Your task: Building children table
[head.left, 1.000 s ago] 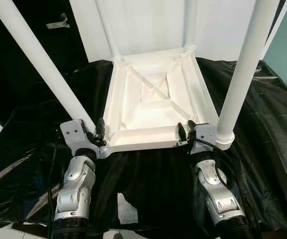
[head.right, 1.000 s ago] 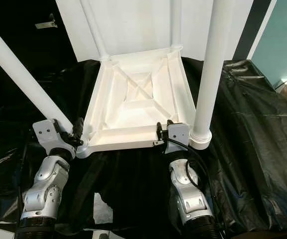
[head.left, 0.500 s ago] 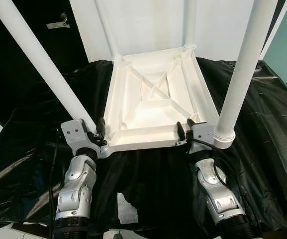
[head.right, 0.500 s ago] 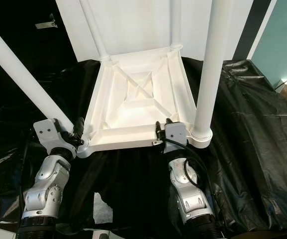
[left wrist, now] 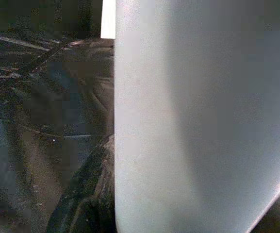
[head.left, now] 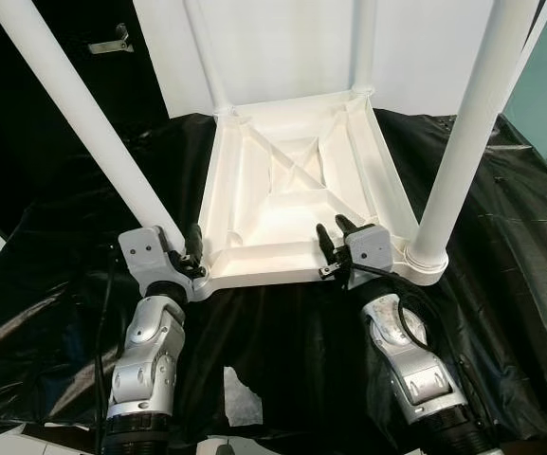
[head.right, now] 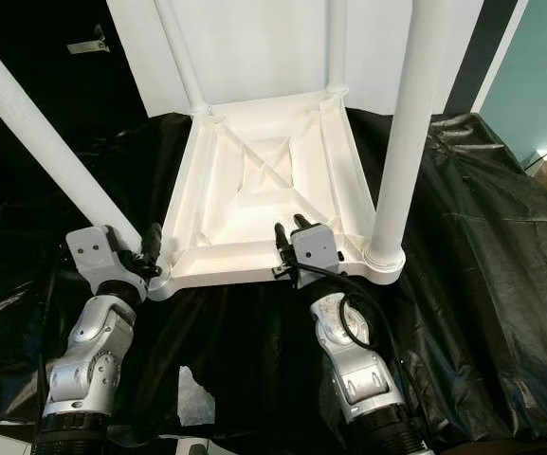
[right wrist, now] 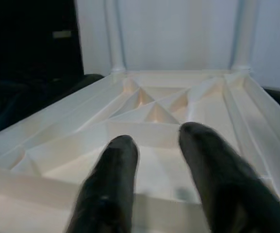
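Lying upside down on a black plastic sheet [head.left: 501,218], the white children's table [head.left: 292,190] shows its ribbed underside, with diagonal braces crossing in the middle. Four white legs stand up from its corners: the near left leg [head.left: 83,114] leans out toward the robot's left, the near right leg [head.left: 463,142] rises almost straight from a round collar at the corner, and the two far legs [head.left: 207,52] stand against a white wall panel [head.left: 273,47].

At the near left corner, the left gripper [head.left: 190,254] sits right at the base of the near left leg, touching the tabletop's corner; whether its fingers are clamped or loose I cannot tell, since the wrist view there is mostly a blur of white tube with dark sheet beside it.

Along the near edge, the right gripper [head.left: 334,235] hovers over the rim just beside the near right leg's collar, its two black fingers [right wrist: 110,184] spread apart with nothing between them, pointing across the ribbed underside toward the far legs.

A torn patch of white [head.left: 245,396] shows through the sheet between the two silver arms. A small metal bracket [head.left: 110,42] hangs on the dark wall at the far left.
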`<state>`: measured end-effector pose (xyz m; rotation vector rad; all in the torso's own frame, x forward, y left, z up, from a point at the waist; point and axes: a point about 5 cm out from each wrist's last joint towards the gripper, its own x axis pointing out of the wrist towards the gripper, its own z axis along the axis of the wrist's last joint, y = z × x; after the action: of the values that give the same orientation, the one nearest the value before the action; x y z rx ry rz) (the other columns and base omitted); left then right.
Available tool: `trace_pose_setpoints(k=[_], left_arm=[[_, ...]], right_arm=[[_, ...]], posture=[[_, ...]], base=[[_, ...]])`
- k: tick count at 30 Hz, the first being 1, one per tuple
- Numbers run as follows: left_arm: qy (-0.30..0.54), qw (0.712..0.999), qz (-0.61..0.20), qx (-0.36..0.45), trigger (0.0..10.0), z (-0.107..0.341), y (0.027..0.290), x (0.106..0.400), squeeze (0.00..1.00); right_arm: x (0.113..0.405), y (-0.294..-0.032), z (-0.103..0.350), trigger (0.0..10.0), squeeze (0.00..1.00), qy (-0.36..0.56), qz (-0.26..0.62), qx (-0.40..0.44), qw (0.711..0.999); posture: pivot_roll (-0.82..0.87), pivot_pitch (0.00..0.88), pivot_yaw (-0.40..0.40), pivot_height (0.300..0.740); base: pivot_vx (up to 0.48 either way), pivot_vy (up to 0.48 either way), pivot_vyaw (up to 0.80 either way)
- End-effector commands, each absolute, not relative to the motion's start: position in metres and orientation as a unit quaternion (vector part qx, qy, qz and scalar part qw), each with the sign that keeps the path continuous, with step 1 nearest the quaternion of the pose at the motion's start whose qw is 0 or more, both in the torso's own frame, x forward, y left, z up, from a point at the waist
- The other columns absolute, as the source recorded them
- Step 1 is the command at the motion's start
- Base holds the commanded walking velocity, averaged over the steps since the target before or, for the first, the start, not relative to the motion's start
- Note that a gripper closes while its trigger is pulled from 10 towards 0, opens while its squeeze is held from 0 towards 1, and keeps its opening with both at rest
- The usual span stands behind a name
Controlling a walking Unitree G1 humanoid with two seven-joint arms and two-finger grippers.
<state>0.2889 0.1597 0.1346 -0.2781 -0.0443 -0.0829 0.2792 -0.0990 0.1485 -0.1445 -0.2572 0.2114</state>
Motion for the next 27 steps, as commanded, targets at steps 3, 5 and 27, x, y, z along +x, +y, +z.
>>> trace_pose_setpoints(k=[3, 5, 27], left_arm=[[0.007, 0.982, -0.051, -0.184, 10.0, 0.123, 0.153, 0.287, 0.00], [0.007, 0.982, -0.051, -0.183, 10.0, 0.122, 0.153, 0.287, 0.00], [0.011, 0.981, -0.060, -0.187, 10.0, 0.121, 0.147, 0.289, 0.00]], right_arm=[[0.272, -0.117, 0.154, 10.0, 1.00, -0.107, 0.069, 0.004, 0.992], [0.269, -0.122, 0.154, 10.0, 1.00, -0.101, 0.061, 0.019, 0.993], [0.246, -0.108, 0.146, 10.0, 0.82, 0.020, 0.225, 0.225, 0.948]], posture=[[0.00, 0.021, 0.019, 0.740], [0.00, 0.022, 0.019, 0.740], [-0.02, 0.028, 0.021, 0.740]], base=[[0.000, 0.000, 0.00], [0.000, 0.000, 0.00], [0.000, 0.000, 0.00]])
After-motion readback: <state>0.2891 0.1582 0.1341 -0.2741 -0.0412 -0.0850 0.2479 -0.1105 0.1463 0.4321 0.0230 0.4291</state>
